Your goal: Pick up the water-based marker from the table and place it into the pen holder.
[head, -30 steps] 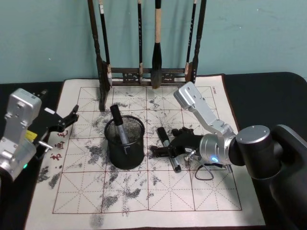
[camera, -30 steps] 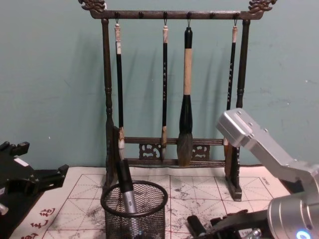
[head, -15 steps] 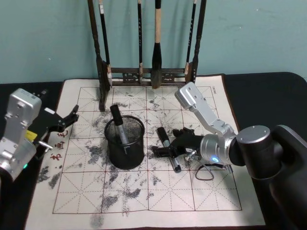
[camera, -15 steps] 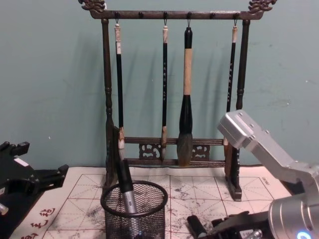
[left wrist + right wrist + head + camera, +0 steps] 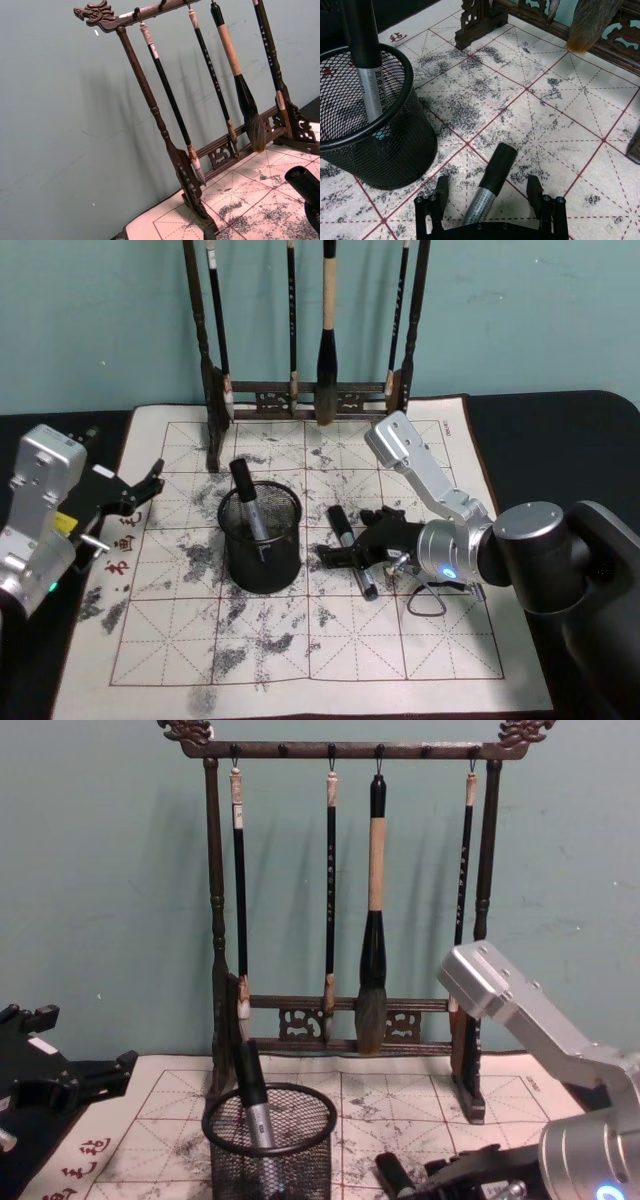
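1. Hardly anything has moved since a sec ago: my right gripper [image 5: 352,545] hangs over the same spot, and the marker and holder sit where they were.
2. Right fingers [image 5: 440,187] are spread wide, one on each side of the water-based marker [image 5: 338,522], w/ a clear gap on both sides. I'm not gripping it.
3. Marker lies flat on the grid mat [image 5: 300,640], just right of the pen holder [image 5: 262,560] but not touching it. Its black cap end points to the far side and its silver barrel runs back under my gripper.
4. Pen holder stands upright on the mat, left of the marker and near of the brush rack [image 5: 300,395].
5. Second marker [image 5: 247,502] is already inside the holder. It leans w/ its black top above the rim, on the far-left side.
6. My left gripper [image 5: 152,485] is parked at the mat's left edge, well apart from the holder. Its fingers look parted and hold nothing.
7. Brush rack stands at the mat's far edge w/ four brushes hanging from its top bar; in chest view the 3rd from left is the thickest.
8. Mat lies on a black tabletop [image 5: 540,430].
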